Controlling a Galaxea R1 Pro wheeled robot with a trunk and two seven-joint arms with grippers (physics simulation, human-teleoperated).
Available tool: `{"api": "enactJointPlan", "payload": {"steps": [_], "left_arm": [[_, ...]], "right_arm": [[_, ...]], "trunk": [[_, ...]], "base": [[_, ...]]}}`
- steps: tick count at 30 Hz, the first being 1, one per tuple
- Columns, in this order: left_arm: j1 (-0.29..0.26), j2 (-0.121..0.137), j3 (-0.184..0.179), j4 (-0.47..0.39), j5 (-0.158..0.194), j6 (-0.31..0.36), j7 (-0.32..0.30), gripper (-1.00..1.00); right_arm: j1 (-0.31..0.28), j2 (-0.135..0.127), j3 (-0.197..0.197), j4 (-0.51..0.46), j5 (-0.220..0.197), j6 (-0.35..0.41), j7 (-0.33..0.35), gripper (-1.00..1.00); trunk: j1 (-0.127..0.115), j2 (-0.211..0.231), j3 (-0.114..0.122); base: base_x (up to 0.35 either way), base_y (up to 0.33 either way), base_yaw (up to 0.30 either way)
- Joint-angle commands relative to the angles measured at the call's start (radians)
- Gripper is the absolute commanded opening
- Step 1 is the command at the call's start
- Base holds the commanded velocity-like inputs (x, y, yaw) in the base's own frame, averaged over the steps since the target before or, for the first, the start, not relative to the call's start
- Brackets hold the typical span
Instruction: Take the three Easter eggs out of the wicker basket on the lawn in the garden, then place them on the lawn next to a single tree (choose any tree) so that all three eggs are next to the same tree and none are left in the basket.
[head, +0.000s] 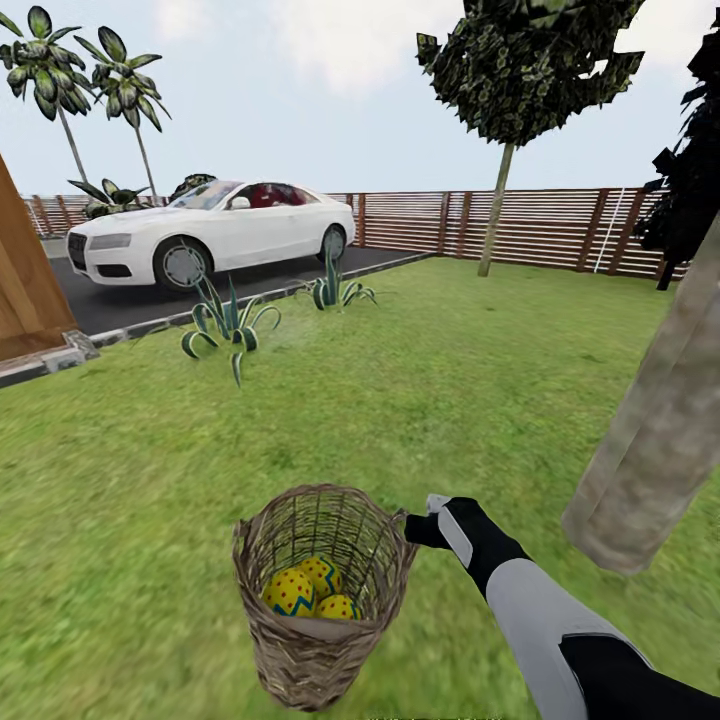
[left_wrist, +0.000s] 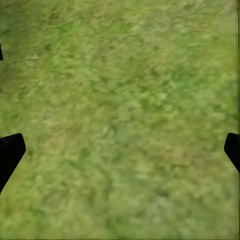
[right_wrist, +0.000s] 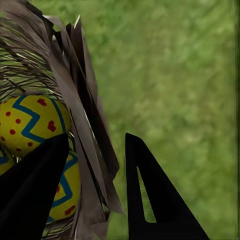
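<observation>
Car (head: 215, 232): white, parked on the dark driveway (head: 130, 295) at far left, before the slat fence (head: 540, 228).
Spiky plants (head: 228, 325): two, at the lawn's edge by the driveway.
Left gripper (left_wrist: 120, 150): fingers spread wide over bare lawn (left_wrist: 125, 100), holding nothing.
Wicker basket (head: 318, 600): held upright above the grass, low centre.
Easter eggs (head: 290, 590): three, all inside the basket.
Right gripper (right_wrist: 95, 190): jaws straddle the basket's rim, one finger inside by the eggs, one outside; clamped.
Tree trunk (head: 660, 430): thick, mottled, leaning at right, near the basket.
</observation>
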Motion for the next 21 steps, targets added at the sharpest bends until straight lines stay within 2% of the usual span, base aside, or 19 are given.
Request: {"api": "enactJointPlan", "payload": {"steps": [1, 5, 21], "left_arm": [[0.007, 0.0, 0.0, -0.007, 0.011, 0.004, 0.009, 1.0], [0.022, -0.001, 0.003, -0.022, 0.011, 0.004, 0.009, 1.0], [0.023, -0.001, 0.005, -0.024, 0.011, 0.006, 0.009, 1.0]], "right_arm": [[-0.001, 0.001, -0.005, -0.001, -0.023, 0.003, -0.005, -1.0], [-0.001, 0.002, -0.005, -0.001, -0.024, 0.003, -0.005, -1.0], [-0.001, 0.002, -0.005, 0.0, -0.029, 0.003, -0.005, -1.0]], "trunk": [[0.004, -0.008, -0.004], [0.019, -0.036, -0.017], [0.08, -0.148, -0.067]], "base": [[0.0, 0.0, -0.106], [0.0, 0.0, -0.029], [0.0, 0.0, -0.001]]}}
